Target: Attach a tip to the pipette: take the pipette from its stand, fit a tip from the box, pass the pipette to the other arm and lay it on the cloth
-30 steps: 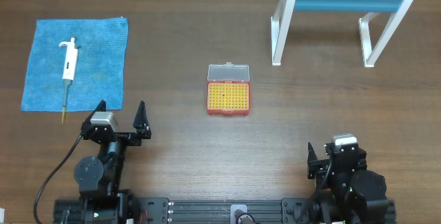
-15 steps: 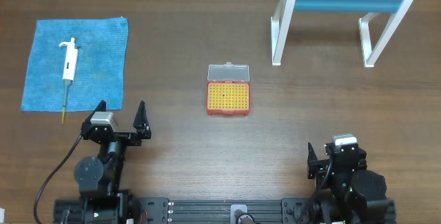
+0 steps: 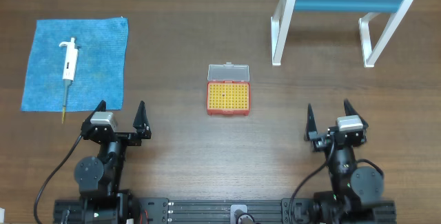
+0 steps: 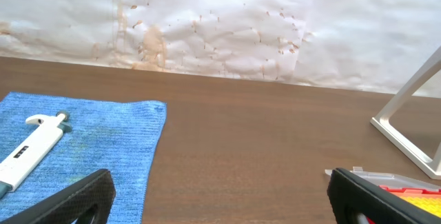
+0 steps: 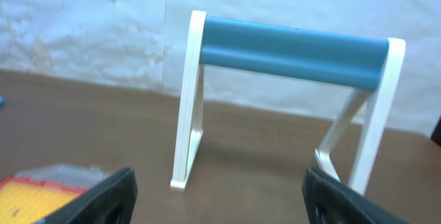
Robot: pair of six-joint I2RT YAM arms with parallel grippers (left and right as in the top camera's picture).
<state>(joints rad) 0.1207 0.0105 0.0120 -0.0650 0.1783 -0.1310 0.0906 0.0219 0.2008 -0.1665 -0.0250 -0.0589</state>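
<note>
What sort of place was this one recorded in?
Likely a mock lab bench: a pipette on a blue cloth, a box of yellow tips and a stand on a wooden table.

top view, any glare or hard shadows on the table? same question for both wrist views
top view: even diffuse light, no glare on the table, only faint soft shadows by the stand; left wrist view: cloth and pipette evenly lit, no hot spots; right wrist view: soft shading under the stand, nothing hard-edged
</note>
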